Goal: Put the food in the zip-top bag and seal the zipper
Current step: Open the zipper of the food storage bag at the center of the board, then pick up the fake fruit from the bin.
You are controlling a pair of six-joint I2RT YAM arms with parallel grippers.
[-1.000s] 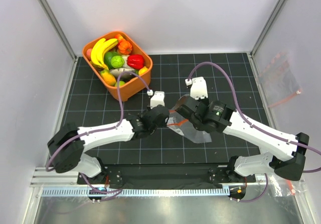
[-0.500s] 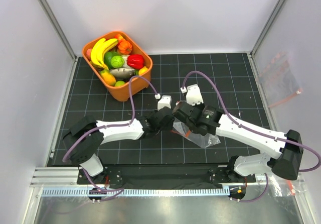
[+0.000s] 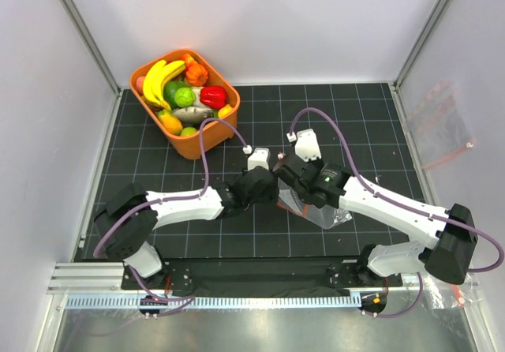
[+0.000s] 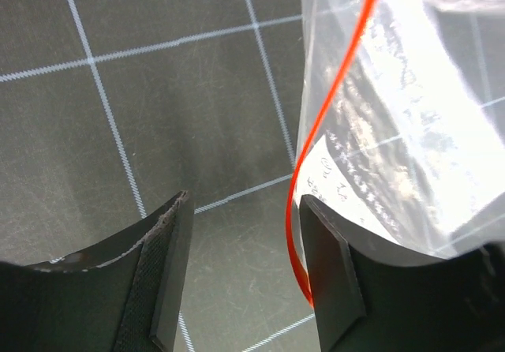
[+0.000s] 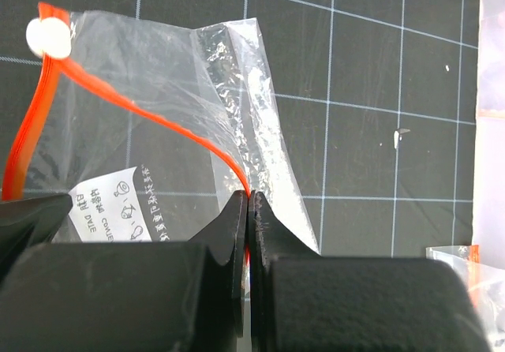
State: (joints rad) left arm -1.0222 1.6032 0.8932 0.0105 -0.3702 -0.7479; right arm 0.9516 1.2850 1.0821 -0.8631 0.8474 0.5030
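The clear zip-top bag [image 3: 319,210] hangs over the black grid mat between my two grippers. Its red-orange zipper [image 5: 170,121] curves across the mouth, with a white tab [image 5: 47,36] at one end. My right gripper [image 5: 248,200] is shut on the zipper strip at the bag's rim. My left gripper [image 4: 245,210] stands open just left of the bag [image 4: 410,107]. The zipper [image 4: 319,123] runs along its right finger [image 4: 331,265], and only mat shows between the fingers. The food [image 3: 185,95], including bananas, a red pepper and a green piece, fills the orange tub.
The orange tub [image 3: 207,143] stands at the back left of the mat. Spare clear bags [image 3: 442,119] lie beyond the mat's right edge. Purple cables [image 3: 213,131] loop above both wrists. White walls close in the left, back and right.
My left gripper has opened and let go of the bag's edge after moving right. The right gripper has stayed shut on the zipper and has shifted the bag slightly.
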